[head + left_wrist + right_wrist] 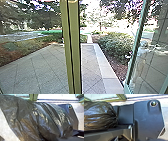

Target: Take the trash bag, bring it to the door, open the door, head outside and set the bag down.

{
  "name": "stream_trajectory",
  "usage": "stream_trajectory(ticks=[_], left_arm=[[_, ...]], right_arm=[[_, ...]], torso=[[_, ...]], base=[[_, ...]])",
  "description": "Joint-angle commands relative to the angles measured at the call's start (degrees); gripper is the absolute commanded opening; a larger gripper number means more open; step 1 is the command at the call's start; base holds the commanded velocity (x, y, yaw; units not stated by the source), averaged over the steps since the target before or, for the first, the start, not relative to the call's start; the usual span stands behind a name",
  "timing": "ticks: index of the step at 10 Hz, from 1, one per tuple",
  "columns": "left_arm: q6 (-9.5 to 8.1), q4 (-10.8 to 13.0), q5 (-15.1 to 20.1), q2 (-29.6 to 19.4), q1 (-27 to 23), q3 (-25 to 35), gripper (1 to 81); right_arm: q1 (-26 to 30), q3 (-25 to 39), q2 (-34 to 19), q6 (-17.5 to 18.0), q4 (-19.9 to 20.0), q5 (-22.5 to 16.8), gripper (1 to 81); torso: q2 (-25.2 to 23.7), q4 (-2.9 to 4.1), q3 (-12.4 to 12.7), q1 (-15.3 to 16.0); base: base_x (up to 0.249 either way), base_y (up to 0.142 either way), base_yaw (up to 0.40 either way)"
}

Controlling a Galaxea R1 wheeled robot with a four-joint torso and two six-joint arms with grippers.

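The trash bag is black, shiny and creased. In the left wrist view the bag [37,119] stretches broadly across, close to the camera and overlapping the robot's dark plate. In the right wrist view the bag [97,115] is bunched into a tight gathered neck beside the dark plate and the jointed bar. What holds it cannot be made out. In the head view an upright olive-green frame post [74,50] with a dark seam stands close in front. To its right is a glass panel with a teal-edged frame [136,47], set at a slant.
Beyond the post lies a paved yard [37,67] with a paler stone border [107,72]. Bushes [115,45] and a mulch bed run along the right, with low planting [17,50] and trees at the left. A faint person-like shape [141,57] shows at the glass.
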Motion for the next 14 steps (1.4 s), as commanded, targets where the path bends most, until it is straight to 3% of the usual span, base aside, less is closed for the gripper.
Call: stream_trajectory(ticks=[1,9,14], left_arm=[[0.28,0.55,2.62,0.05,-3.63,0.13,1.0],[0.46,0.54,2.53,-0.04,-3.45,0.21,1.0],[1.07,0.55,2.53,0.31,-3.53,0.21,1.0]], right_arm=[[1.96,0.47,0.78,-0.75,-0.66,-3.76,81.1],[0.99,-0.40,0.78,-0.75,-0.75,-3.76,81.1],[-0.76,-1.37,1.22,-0.75,-2.94,-3.76,81.1]], torso=[[0.00,0.00,0.00,0.00],[0.00,0.00,0.00,0.00],[0.00,0.00,0.00,0.00]], base=[[0.000,-0.134,0.000],[0.000,-0.136,0.000],[0.000,-0.133,0.000]])
